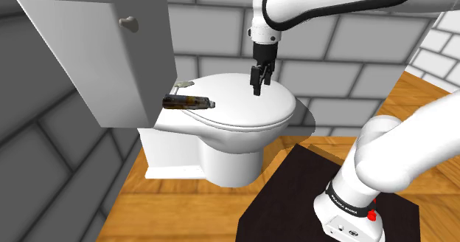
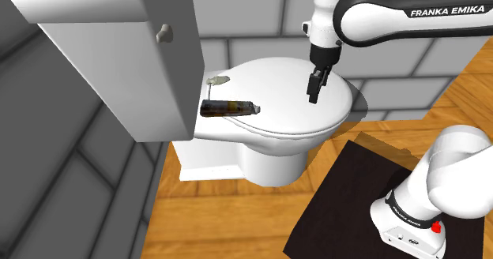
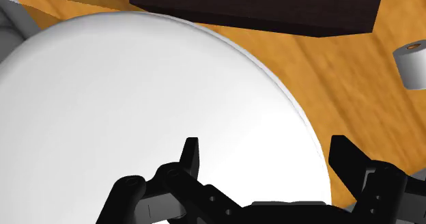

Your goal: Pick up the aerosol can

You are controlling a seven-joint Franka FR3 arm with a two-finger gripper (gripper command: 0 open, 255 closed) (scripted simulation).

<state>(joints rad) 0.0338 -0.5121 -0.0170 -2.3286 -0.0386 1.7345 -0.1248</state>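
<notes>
A dark brown aerosol can lies on its side at the back of the white toilet lid, next to the tank. My black gripper hangs above the lid, off to the can's right in both exterior views and well apart from it. In the wrist view the gripper stands open over the bare lid, nothing between its fingers.
The white tank with its flush handle rises just left of the can. A small grey object lies behind the can. A toilet-paper roll and the dark stand are on the wooden floor.
</notes>
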